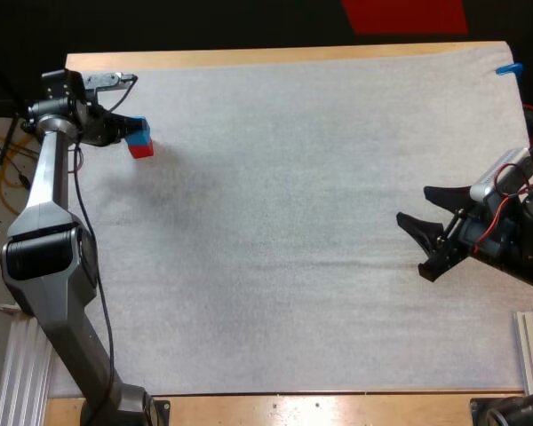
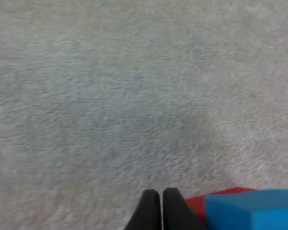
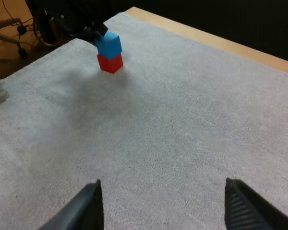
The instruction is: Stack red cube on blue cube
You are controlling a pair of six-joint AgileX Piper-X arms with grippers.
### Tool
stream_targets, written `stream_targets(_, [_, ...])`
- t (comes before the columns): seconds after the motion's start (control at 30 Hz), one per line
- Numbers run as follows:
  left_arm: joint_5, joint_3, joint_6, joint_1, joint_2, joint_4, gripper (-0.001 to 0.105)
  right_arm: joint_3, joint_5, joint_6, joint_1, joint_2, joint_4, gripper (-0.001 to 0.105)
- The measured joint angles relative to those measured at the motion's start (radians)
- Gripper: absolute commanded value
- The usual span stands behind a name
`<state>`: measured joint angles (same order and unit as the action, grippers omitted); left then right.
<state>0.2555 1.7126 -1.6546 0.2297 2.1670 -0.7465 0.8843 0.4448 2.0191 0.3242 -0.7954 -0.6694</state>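
So the blue cube [image 1: 139, 130] is sitting on top of the red cube [image 1: 141, 150] at the far left of the mat [image 1: 293, 222], left gripper [image 2: 161, 205] pinched shut on nothing right beside them, right gripper [image 1: 413, 204] spread open well away.

nothing legible: no text, label, brand or number. blue cube [image 3: 109, 44] and red cube [image 3: 110, 63] beside left gripper [image 2: 161, 192]: plain faces.
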Motion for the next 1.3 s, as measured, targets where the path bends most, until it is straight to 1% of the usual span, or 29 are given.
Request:
stream_targets(0.07, [0.026,0.0,-0.004,-0.007,0.017,-0.01,0.0,0.0,0.0,0.0,0.0,0.0,0.0,0.054])
stream_targets(0.13, [0.026,0.0,-0.005,-0.015,0.028,-0.022,0.0,0.0,0.0,0.0,0.0,0.0,0.0,0.054])
stream_targets(0.3, [0.072,0.0,0.032,-0.064,0.036,-0.038,0.0,0.0,0.0,0.0,0.0,0.0,0.0,0.054])
stream_targets(0.8, [0.09,0.0,0.052,-0.26,0.036,-0.036,0.0,0.0,0.0,0.0,0.0,0.0,0.0,0.054])
stream_targets(0.87, [0.088,0.0,0.052,-0.277,0.036,-0.036,0.0,0.0,0.0,0.0,0.0,0.0,0.0,0.054])
stream_targets(1.0, [0.051,0.0,0.054,-0.302,0.036,-0.048,0.0,0.0,0.0,0.0,0.0,0.0,0.0,0.054])
stream_targets(1.13, [0.048,0.0,0.061,-0.306,0.036,-0.068,0.0,0.0,0.0,0.0,0.0,0.0,0.0,0.054])
stream_targets(1.3, [0.043,0.0,0.067,-0.306,0.036,-0.126,0.0,0.0,0.0,0.0,0.0,0.0,0.001,0.054])
